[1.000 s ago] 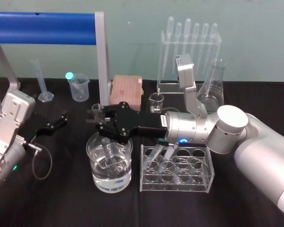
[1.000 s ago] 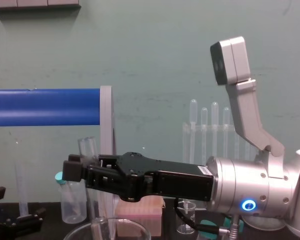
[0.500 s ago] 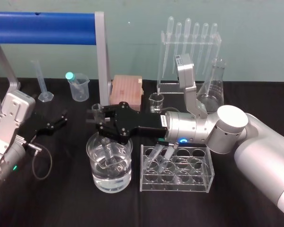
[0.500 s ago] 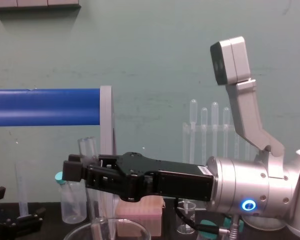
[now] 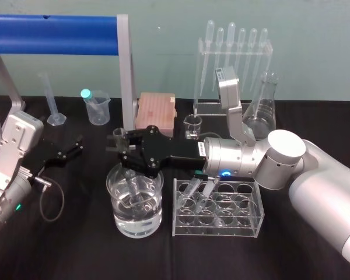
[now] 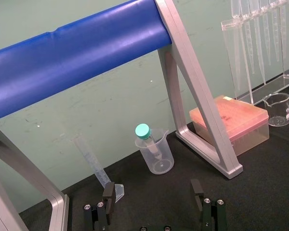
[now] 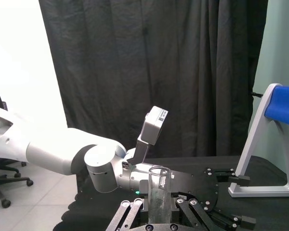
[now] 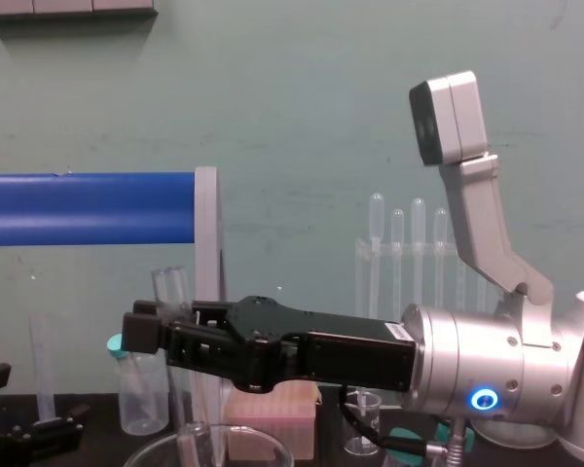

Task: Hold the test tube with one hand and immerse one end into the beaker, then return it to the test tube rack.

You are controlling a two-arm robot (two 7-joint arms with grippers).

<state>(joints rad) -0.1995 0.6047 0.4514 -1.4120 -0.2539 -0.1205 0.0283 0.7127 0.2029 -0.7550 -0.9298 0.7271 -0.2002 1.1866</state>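
My right gripper (image 5: 120, 147) reaches in from the right and is shut on the test tube (image 5: 131, 186), a clear open-topped glass tube held nearly upright. The tube's lower end stands in the water inside the wide glass beaker (image 5: 139, 229) at the table's front centre. In the chest view the test tube (image 8: 171, 292) rises above the black gripper (image 8: 148, 331), with the beaker rim (image 8: 209, 431) below. The right wrist view has the test tube (image 7: 159, 190) between both fingers (image 7: 130, 211). The clear test tube rack (image 5: 245, 220) stands right of the beaker. My left gripper (image 6: 153, 202) is parked open at the left.
A blue-barred metal frame (image 5: 123, 70) stands behind the beaker. Along the back are a graduated cylinder (image 5: 50, 100), a small plastic beaker (image 5: 97, 108) with a teal-capped tube, a pink box (image 5: 156, 109), a tiny glass beaker (image 5: 192, 125), a pipette stand (image 5: 233, 64) and a conical flask (image 5: 261, 108).
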